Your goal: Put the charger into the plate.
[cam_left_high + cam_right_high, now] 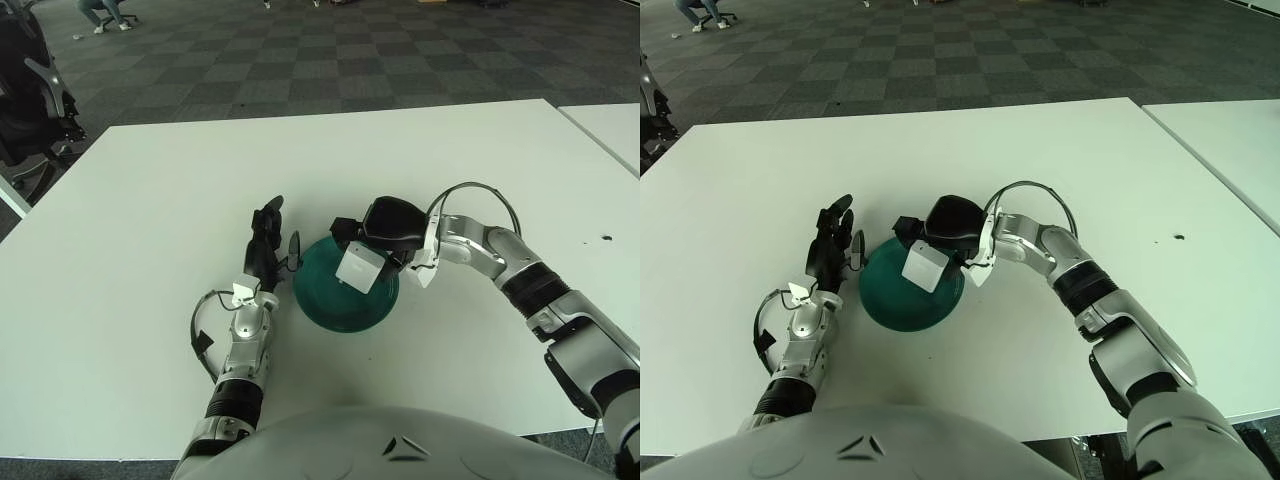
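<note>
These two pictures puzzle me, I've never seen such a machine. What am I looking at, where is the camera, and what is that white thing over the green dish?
You are looking through the two eyes of a humanoid robot's head camera, aimed down at a white table. Both pictures show the same scene from slightly different spots. The grey curve at the bottom is the robot's own body. Its right robot hand, black with three fingers, grips a small white charger and holds it over a dark green plate. I cannot tell whether the charger touches the plate. The left robot hand shows just left of the plate, fingers spread, holding nothing.
</note>
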`<control>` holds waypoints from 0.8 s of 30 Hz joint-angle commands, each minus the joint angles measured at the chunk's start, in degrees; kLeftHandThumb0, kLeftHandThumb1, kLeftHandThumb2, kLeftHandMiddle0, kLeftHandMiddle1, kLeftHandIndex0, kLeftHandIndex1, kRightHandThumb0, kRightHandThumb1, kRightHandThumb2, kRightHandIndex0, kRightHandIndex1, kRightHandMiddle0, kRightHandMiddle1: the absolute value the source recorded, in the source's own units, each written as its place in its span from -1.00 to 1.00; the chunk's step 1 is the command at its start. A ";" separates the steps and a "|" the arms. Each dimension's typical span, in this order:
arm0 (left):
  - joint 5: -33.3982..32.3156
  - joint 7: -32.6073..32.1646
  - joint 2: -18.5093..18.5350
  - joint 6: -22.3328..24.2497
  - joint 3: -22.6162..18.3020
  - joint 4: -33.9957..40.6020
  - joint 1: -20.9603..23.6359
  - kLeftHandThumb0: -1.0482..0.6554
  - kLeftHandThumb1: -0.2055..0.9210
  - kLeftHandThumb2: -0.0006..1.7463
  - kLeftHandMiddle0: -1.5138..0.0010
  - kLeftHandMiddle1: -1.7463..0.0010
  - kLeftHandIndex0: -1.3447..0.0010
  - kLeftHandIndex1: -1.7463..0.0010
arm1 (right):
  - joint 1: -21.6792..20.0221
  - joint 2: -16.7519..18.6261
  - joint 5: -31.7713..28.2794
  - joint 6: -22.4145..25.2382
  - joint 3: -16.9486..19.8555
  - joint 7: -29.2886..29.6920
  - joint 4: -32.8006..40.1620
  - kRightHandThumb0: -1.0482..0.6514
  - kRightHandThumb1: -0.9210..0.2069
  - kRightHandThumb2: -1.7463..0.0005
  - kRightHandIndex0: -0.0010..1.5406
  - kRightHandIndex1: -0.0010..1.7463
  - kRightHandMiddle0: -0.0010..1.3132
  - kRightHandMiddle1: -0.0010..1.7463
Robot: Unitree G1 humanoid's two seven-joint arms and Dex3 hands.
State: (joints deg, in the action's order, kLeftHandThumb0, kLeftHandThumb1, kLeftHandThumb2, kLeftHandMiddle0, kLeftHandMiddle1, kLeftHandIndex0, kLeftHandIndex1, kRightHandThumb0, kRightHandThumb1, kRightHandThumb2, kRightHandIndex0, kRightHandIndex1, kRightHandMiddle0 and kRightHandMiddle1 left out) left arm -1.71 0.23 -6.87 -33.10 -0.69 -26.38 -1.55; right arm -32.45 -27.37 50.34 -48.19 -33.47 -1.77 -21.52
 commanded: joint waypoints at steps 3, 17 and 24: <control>-0.99 -0.63 -3.08 -0.68 0.13 -7.10 -6.89 -0.72 1.00 -0.04 0.79 1.00 1.00 0.41 | -0.76 0.17 2.61 0.77 0.31 2.96 0.25 -0.21 -0.74 0.21 0.01 1.00 -0.52 0.97; -9.85 2.28 -6.62 1.54 -3.00 -5.13 -6.77 -0.82 1.00 0.00 0.93 1.00 1.00 0.63 | -0.76 -3.85 9.92 1.28 -0.81 3.91 4.64 -0.99 -1.00 0.06 -0.99 -0.97 -0.99 -0.96; -8.39 0.49 -7.07 -0.04 -0.66 -1.72 -8.89 -0.84 1.00 0.07 0.94 1.00 1.00 0.65 | -0.01 -3.50 9.46 2.74 -0.73 3.63 5.05 -1.00 -1.00 0.02 -1.00 -1.00 -1.00 -1.00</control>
State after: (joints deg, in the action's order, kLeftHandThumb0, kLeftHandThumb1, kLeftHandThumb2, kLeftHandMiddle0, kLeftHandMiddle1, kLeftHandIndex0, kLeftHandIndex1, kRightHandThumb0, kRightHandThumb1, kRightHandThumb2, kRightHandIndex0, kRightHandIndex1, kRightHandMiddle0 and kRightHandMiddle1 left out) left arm -9.01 1.73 -7.13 -32.33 -2.18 -23.90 -2.46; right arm -32.45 -31.14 59.82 -46.30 -34.29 1.75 -17.39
